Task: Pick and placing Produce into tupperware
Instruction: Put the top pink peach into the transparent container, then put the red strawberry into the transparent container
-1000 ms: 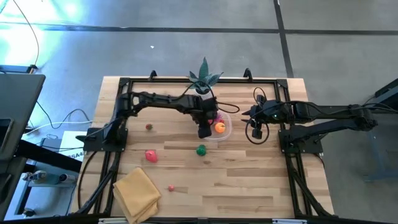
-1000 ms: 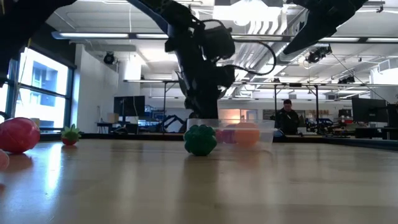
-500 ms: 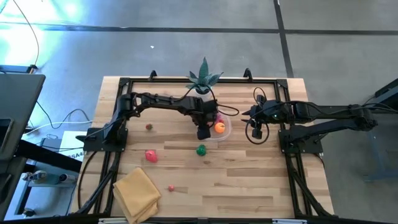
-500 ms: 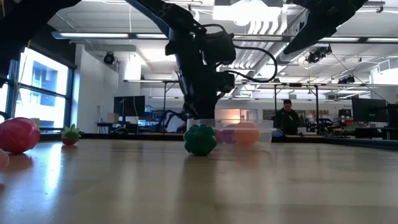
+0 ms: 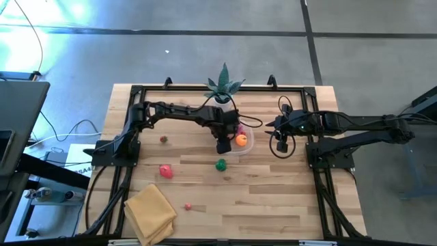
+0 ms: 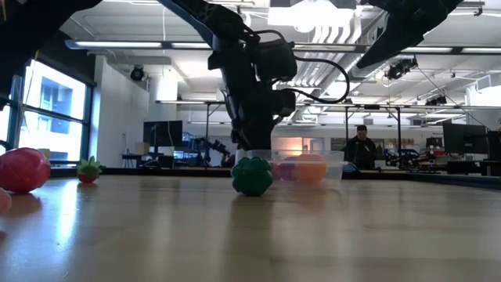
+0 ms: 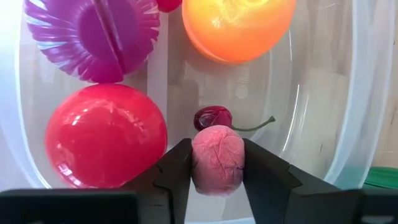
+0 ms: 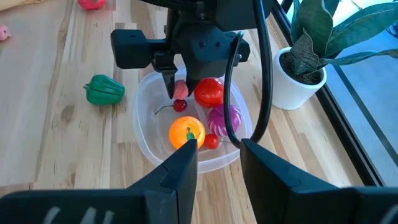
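Note:
The tupperware (image 5: 244,145) is a clear rounded container in the middle of the table. It holds an orange fruit (image 7: 237,25), a red ball (image 7: 106,134), a spiky purple piece (image 7: 93,34) and a dark cherry (image 7: 211,116). My left gripper (image 7: 216,155) points down into its left part, part open around a small pink wrinkled fruit (image 7: 216,163). My right gripper (image 8: 217,155) hovers open to the right of the container (image 8: 149,134). A green pepper (image 5: 220,165), a pink-red fruit (image 5: 166,171) and two tiny pieces (image 5: 164,139) (image 5: 188,206) lie on the table. My left gripper holds the pink fruit by its two sides (image 7: 198,163) between both fingers, coming from above and pointing down. The fruit (image 8: 180,90) sits inside the container's outline, just above the cherry (image 8: 180,104). Whether it touches the container floor I cannot tell.
A potted plant (image 5: 224,85) stands at the far edge just behind the container. A folded yellow cloth (image 5: 150,212) lies at the near left corner. The green pepper (image 6: 252,175) sits just in front of the container. Bare wood spreads across the near right part of the table.
My left gripper has lowered slightly into the container, keeping the pink fruit between its fingers, and has then held still.

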Robot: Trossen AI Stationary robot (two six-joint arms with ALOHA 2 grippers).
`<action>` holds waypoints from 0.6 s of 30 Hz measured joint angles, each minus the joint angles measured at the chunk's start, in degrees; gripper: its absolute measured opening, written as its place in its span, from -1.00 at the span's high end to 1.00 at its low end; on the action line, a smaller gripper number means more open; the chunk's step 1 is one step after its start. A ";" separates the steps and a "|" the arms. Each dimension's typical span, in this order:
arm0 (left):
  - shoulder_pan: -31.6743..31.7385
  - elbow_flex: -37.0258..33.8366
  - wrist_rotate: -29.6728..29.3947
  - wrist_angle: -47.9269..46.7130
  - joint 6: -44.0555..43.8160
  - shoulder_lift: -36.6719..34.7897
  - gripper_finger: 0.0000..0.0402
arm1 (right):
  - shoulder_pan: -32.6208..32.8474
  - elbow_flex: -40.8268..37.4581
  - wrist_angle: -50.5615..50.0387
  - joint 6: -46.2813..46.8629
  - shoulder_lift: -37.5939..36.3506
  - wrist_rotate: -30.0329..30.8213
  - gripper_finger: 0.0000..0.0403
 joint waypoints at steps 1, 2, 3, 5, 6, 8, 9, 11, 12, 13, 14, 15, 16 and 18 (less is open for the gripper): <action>0.00 0.00 0.02 0.00 0.00 0.00 0.35 | 0.00 0.00 0.00 -0.01 -0.01 0.00 0.44; 0.00 0.00 0.06 -0.02 0.00 0.00 0.30 | 0.00 0.00 0.00 -0.02 0.00 0.00 0.44; 0.00 0.00 0.08 -0.04 -0.04 -0.01 0.23 | 0.00 0.00 0.00 -0.02 -0.02 0.00 0.44; 0.00 0.00 0.10 -0.11 -0.26 -0.03 0.10 | 0.00 0.00 0.00 -0.01 0.00 0.00 0.44; 0.00 0.00 0.11 -0.14 -0.29 -0.04 0.03 | 0.00 0.00 0.00 -0.02 0.00 0.00 0.44; 0.00 0.00 0.11 -0.15 -0.44 -0.04 -0.08 | 0.00 0.00 0.00 -0.01 -0.01 0.00 0.44; 0.00 0.00 0.11 -0.16 -0.51 -0.04 -0.13 | 0.00 0.00 0.01 -0.02 0.00 0.01 0.44; 0.00 0.02 0.73 -0.46 -1.35 -0.09 -0.19 | 0.00 0.00 0.00 -0.02 0.00 0.00 0.44; 0.00 0.40 1.32 -1.43 -1.51 -0.09 -0.21 | 0.00 0.00 0.00 -0.01 -0.01 0.00 0.44; 0.00 1.12 1.88 -2.92 -1.54 -0.09 -0.22 | 0.00 0.00 0.00 -0.02 0.00 0.00 0.44; 0.00 2.04 2.25 -4.49 -1.56 -0.10 -0.22 | 0.00 0.00 0.00 -0.02 0.00 0.00 0.44; -0.01 3.12 2.41 -5.96 -1.71 -0.14 -0.21 | 0.00 0.00 0.02 -0.02 -0.02 0.00 0.44; -0.09 4.32 2.58 -7.65 -1.82 -0.20 -0.20 | 0.00 0.00 0.00 -0.02 -0.02 0.00 0.44; -0.38 6.93 2.67 -11.55 -2.75 -0.22 -0.18 | 0.00 0.00 0.01 -0.02 0.00 0.00 0.44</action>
